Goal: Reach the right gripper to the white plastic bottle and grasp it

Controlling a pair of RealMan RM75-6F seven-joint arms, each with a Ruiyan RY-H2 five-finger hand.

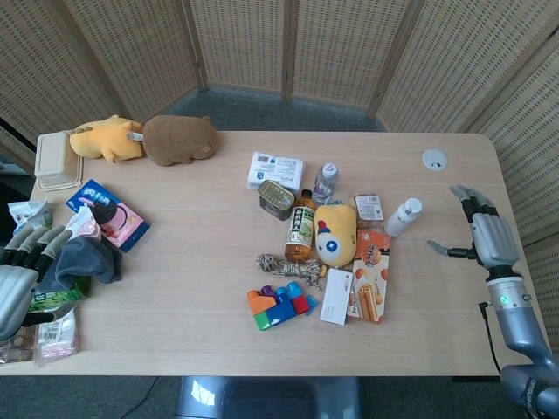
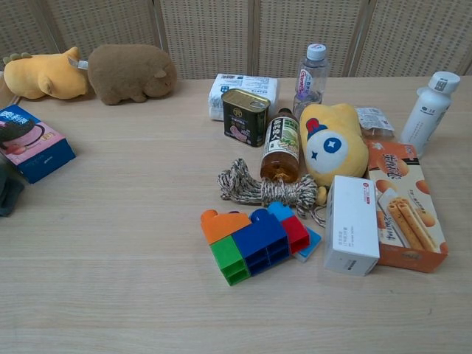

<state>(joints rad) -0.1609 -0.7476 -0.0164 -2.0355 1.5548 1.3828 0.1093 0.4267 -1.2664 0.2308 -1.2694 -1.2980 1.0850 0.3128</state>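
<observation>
White plastic bottle (image 1: pixel 403 216) stands upright on the wooden surface (image 1: pixel 192 288) in the head view, right of the yellow plush (image 1: pixel 335 234) and apart from the right hand (image 1: pixel 486 234), which holds nothing, fingers extended, thumb toward the bottle. The left hand (image 1: pixel 19 271) hovers empty, fingers apart, at the left edge.

In the chest view, the bottle (image 2: pixel 429 111) stands behind the biscuit box (image 2: pixel 404 206); neither hand shows.

Woven screens (image 1: pixel 349 44), seemingly grey carpet (image 1: pixel 262 109)

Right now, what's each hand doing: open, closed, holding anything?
Left hand: open, holding nothing.
Right hand: open, holding nothing, short of the white plastic bottle.
</observation>
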